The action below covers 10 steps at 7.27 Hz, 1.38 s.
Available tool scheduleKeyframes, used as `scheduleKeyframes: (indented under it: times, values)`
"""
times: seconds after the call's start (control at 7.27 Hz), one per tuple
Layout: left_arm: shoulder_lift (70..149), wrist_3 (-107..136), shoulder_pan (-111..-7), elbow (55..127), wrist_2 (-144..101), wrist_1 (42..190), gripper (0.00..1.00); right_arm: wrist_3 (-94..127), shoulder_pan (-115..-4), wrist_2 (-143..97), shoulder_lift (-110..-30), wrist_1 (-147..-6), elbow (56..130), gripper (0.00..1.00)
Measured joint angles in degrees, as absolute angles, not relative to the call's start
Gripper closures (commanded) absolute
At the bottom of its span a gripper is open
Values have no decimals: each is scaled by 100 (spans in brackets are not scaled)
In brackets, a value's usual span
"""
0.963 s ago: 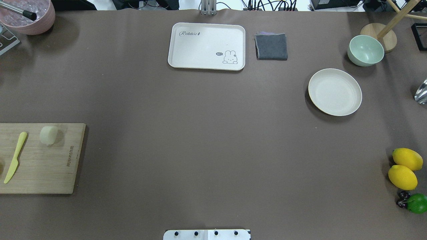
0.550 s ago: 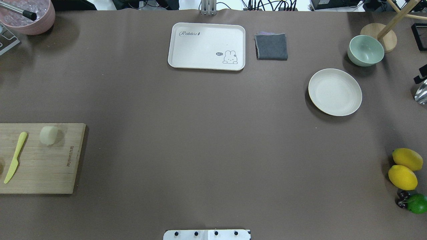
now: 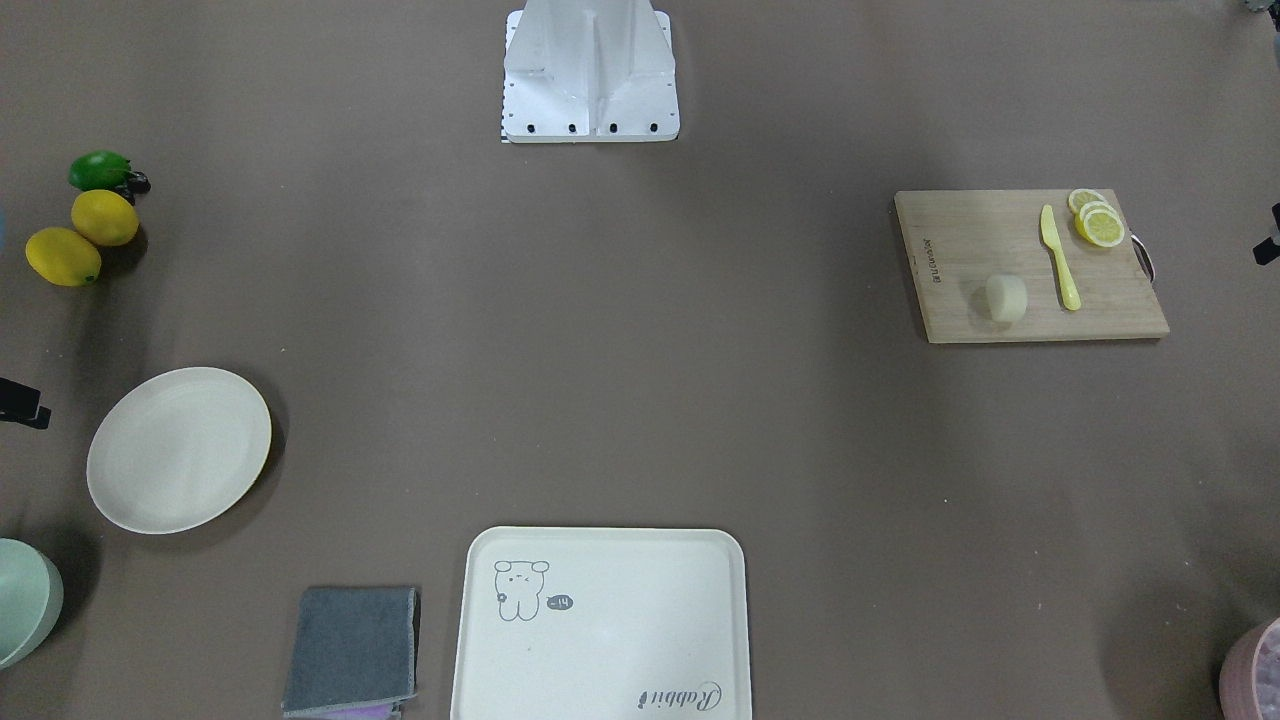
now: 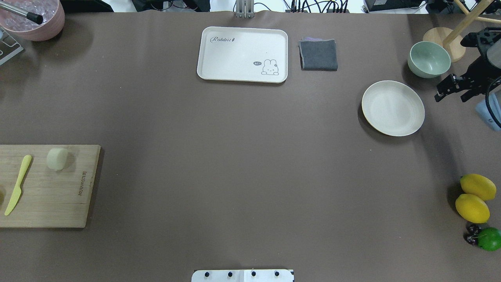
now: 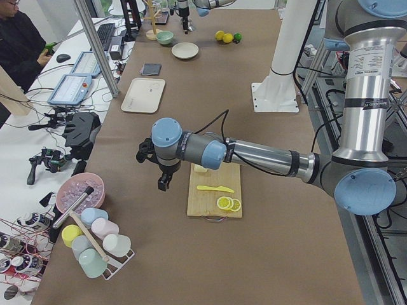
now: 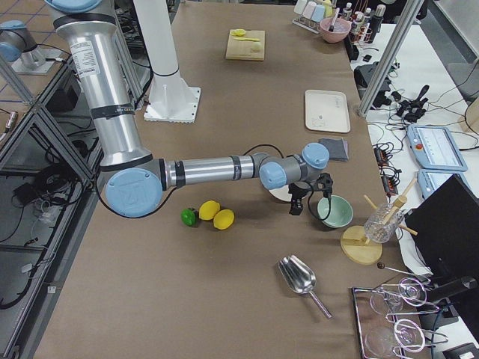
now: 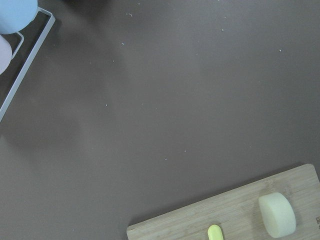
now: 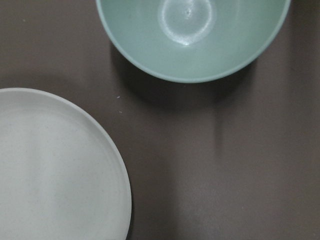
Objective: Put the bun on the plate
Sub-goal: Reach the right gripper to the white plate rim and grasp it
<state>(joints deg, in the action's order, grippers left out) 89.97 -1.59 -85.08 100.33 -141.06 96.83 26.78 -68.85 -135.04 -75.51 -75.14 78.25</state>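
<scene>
The bun (image 4: 57, 158) lies on its side on a wooden cutting board (image 4: 58, 196) at the table's left edge; it also shows as the bun (image 3: 1006, 297) and the bun (image 7: 277, 221). The round cream plate (image 4: 393, 108) sits empty at the far right, and the right wrist view catches the plate (image 8: 50, 170) at its lower left. My right gripper (image 4: 453, 95) hovers open just right of the plate, beside the green bowl. My left gripper (image 5: 163, 183) hangs over bare table off the board's far side, well clear of the bun; I cannot tell its state.
A yellow knife (image 4: 17, 184) and lemon slices (image 3: 1097, 218) share the board. A pale green bowl (image 4: 429, 59) stands behind the plate. The rabbit tray (image 4: 242, 54) and a grey cloth (image 4: 318, 54) lie at the back. Two lemons (image 4: 473, 197) and a lime (image 4: 489, 239) sit front right.
My right gripper has come into the overhead view from the right edge, toward the bowl and plate. The bun and plate have not moved.
</scene>
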Motion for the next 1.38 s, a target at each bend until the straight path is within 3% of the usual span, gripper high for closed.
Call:
scheduleKeyframes:
  times: [0.55, 0.69, 0.83, 0.96, 1.1, 1.38]
  values:
    - [8986, -163, -8508, 10040, -14089, 9748, 2, 3231, -6480, -13298, -7460, -7134, 7572, 30]
    - [8985, -164, -8508, 10048, -14089, 9753, 2, 3241, -6444, -13287, -7439, -7130, 7554, 38]
    - [8984, -161, -8508, 10052, -14089, 9753, 2, 3248, -6394, -13283, -7405, -7129, 7541, 58]
    - [8984, -159, -8508, 10047, -14089, 9752, 2, 3250, -6349, -13281, -7376, -7128, 7527, 86]
    - [8987, -158, -8508, 10037, -14089, 9754, 2, 3250, -6319, -13280, -7349, -7128, 7514, 100]
    - [8990, -153, -8508, 10024, -14094, 9756, 2, 3231, -6284, -13271, -7340, -7128, 7508, 100]
